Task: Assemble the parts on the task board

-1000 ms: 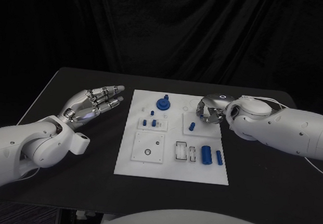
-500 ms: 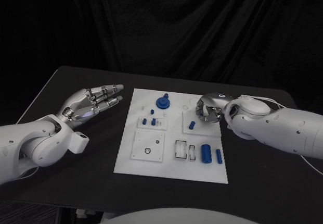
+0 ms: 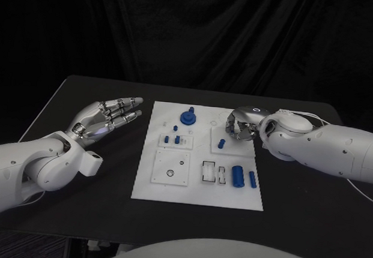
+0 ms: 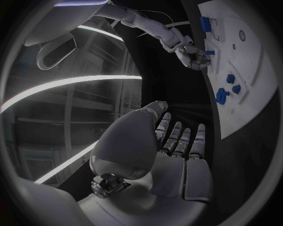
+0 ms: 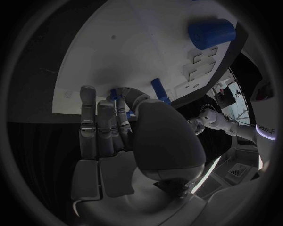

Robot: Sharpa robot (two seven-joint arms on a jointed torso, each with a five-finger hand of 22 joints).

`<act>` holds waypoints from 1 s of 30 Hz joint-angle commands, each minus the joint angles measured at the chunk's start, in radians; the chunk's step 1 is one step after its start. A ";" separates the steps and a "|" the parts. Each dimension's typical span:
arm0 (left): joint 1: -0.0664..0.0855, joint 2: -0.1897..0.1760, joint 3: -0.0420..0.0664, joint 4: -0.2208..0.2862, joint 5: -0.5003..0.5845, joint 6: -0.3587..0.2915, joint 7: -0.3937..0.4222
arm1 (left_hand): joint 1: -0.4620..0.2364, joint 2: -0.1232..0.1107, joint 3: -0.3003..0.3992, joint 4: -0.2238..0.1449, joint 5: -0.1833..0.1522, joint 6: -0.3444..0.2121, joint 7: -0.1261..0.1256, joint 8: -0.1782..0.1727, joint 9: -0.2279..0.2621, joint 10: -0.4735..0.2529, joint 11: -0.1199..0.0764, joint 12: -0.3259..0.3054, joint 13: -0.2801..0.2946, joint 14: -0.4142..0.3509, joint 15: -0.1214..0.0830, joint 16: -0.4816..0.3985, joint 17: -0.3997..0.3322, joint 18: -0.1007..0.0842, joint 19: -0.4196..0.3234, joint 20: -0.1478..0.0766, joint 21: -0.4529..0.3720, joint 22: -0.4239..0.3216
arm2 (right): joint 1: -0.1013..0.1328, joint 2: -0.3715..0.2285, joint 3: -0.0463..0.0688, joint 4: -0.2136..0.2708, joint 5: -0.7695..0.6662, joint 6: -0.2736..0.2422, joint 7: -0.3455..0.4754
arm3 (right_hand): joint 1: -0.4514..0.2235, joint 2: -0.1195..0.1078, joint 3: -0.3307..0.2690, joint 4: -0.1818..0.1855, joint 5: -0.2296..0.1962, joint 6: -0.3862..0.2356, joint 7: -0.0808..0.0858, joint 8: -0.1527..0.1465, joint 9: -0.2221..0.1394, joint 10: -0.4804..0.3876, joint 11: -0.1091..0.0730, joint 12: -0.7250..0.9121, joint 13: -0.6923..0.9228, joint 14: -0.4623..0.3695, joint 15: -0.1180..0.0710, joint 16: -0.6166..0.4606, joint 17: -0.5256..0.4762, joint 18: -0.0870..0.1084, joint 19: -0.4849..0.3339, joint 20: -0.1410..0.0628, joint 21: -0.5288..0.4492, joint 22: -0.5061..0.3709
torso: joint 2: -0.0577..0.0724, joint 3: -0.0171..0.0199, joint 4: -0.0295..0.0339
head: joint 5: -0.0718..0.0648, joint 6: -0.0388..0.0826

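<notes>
Reaching for the Upper-Right Peg, Most Parts Yet Unplaced

Hovering at the board's upper right edge, the right hand (image 3: 241,128) has its fingers curled downward just beside a small blue peg (image 3: 222,145) that sits on a raised white block. Whether the fingers touch or pinch anything I cannot tell — in the right wrist view they bunch close over the board surface near two small blue pegs, with nothing clearly held. The left hand (image 3: 109,118) rests apart from the task board (image 3: 147,189) on its left side, fingers straight and together and holding nothing.

Progress looks early. A blue knob (image 3: 188,118) stands near the board's top, and two short pegs (image 3: 173,141) stand in a small block below it. A large blue cylinder (image 3: 237,176) and a slimmer rod (image 3: 253,181) lie loose at lower right beside an empty rectangular slot (image 3: 208,172) — these seem left to seat. The square plate with a round hole (image 3: 171,167) also appears unfilled.
</notes>
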 commanded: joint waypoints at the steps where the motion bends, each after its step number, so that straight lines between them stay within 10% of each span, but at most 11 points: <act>1: -0.002 0.001 0.001 0.001 0.005 0.018 0.185 | -0.009 0.000 0.000 -0.009 -0.005 0.009 0.005 0.003 0.002 -0.002 0.004 0.000 -0.001 0.002 0.005 0.007 0.002 0.014 0.003 0.004 0.004 0.002 | -0.004 -0.003 0.001 0.007 0.014 -0.041 0.019 | 0.009 0.000 -0.001 -0.008 0.007 0.005 0.003 0.002 0.002 0.025 -0.016 0.004 0.002 0.000 -0.006 -0.002 0.001 -0.002 0.006 -0.005 0.004 0.038 | 0.000 -0.0004 -0.0002 | 0.001 -0.001; 21: -0.002 0.002 0.001 0.002 0.005 0.023 0.168 | -0.013 0.001 0.002 -0.013 -0.010 0.025 0.010 0.007 0.005 0.007 0.015 0.021 0.001 0.038 0.020 0.030 0.009 0.009 0.028 0.009 0.012 0.017 | 0.042 -0.059 0.014 0.101 0.022 -0.079 0.005 | 0.012 0.001 -0.001 -0.014 0.009 0.010 0.004 0.003 0.007 0.035 -0.016 0.002 0.001 0.006 -0.006 0.001 0.002 -0.004 0.013 -0.006 0.019 0.042 | -0.002 -0.0020 0.0008 | 0.008 -0.009; 30: -0.002 0.007 0.001 -0.001 0.006 0.025 0.164 | -0.014 0.001 0.003 -0.015 -0.011 0.029 0.010 0.007 0.006 0.010 0.018 0.026 0.002 0.048 0.025 0.037 0.011 0.006 0.035 0.010 0.014 0.020 | 0.072 -0.101 0.014 0.229 0.022 -0.069 -0.005 | 0.013 0.001 -0.002 -0.016 0.007 0.011 0.003 0.003 0.009 0.040 -0.017 0.003 0.001 0.007 -0.007 0.001 0.002 -0.005 0.014 -0.007 0.022 0.043 | -0.001 -0.0022 0.0010 | 0.013 -0.011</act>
